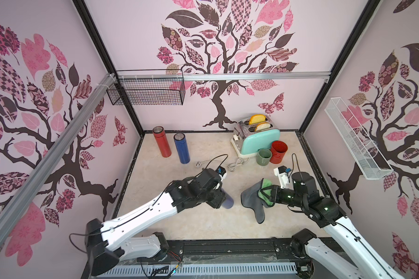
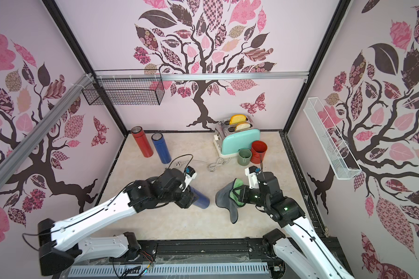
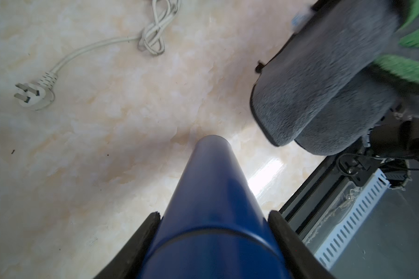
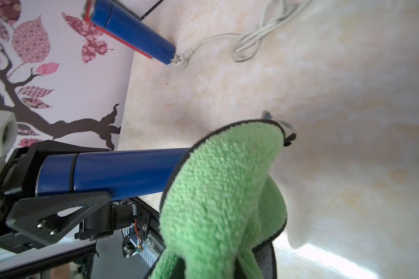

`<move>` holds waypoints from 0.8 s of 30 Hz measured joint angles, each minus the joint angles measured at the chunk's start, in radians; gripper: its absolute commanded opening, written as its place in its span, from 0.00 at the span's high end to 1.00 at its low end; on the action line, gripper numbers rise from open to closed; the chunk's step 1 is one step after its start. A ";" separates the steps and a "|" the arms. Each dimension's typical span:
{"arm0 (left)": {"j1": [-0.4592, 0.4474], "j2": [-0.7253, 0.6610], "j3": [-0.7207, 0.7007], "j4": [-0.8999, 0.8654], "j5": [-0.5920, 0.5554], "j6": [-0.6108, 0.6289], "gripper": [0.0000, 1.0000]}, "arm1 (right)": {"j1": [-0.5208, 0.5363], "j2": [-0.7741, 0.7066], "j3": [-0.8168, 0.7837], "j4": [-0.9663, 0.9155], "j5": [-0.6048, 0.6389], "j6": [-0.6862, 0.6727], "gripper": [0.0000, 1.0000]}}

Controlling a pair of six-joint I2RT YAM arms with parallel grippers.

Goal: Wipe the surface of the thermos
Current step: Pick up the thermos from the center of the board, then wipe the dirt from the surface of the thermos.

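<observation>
My left gripper (image 1: 219,201) (image 2: 188,200) (image 3: 214,215) is shut on the cap end of a dark blue thermos (image 1: 228,202) (image 2: 202,199) (image 3: 213,188) (image 4: 121,170), held tilted well above the marble tabletop. Black fingers (image 3: 143,238) press both sides of it. My right gripper (image 1: 264,194) (image 2: 235,193) (image 4: 208,263) is shut on a cloth (image 1: 252,199) (image 2: 224,196) (image 3: 312,96) (image 4: 223,188), green on one face and grey on the other, which covers its fingertips. In both top views the cloth hangs just right of the thermos's free end, a small gap apart.
A red thermos (image 1: 161,142) and another blue one (image 1: 181,148) stand at the back left. At the back right stand a mint toaster (image 1: 259,141), a green mug (image 1: 263,157) and a red cup (image 1: 279,152). The toaster's cord and plug (image 1: 234,165) lie mid-table.
</observation>
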 measured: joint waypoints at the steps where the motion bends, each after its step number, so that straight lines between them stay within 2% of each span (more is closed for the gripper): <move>1: -0.014 -0.054 -0.041 0.034 -0.013 0.000 1.00 | 0.084 0.029 0.016 0.016 0.039 0.010 1.00; 4: -0.043 -0.153 -0.122 0.102 -0.040 0.004 1.00 | 0.299 0.142 0.082 0.071 0.138 0.041 1.00; 7: -0.056 -0.203 -0.169 0.142 -0.061 0.021 1.00 | 0.377 0.234 0.141 0.119 0.169 0.061 1.00; 11: -0.064 -0.245 -0.200 0.160 -0.077 0.047 1.00 | 0.418 0.322 0.232 0.174 0.177 0.077 1.00; 17: -0.082 -0.252 -0.222 0.203 -0.081 0.087 1.00 | 0.458 0.409 0.369 0.263 0.098 0.083 1.00; 21: -0.117 -0.249 -0.222 0.231 -0.108 0.116 1.00 | 0.452 0.412 0.375 0.299 0.077 0.083 1.00; 24: -0.176 -0.248 -0.214 0.240 -0.149 0.150 1.00 | 0.397 0.400 0.318 0.330 0.045 0.091 1.00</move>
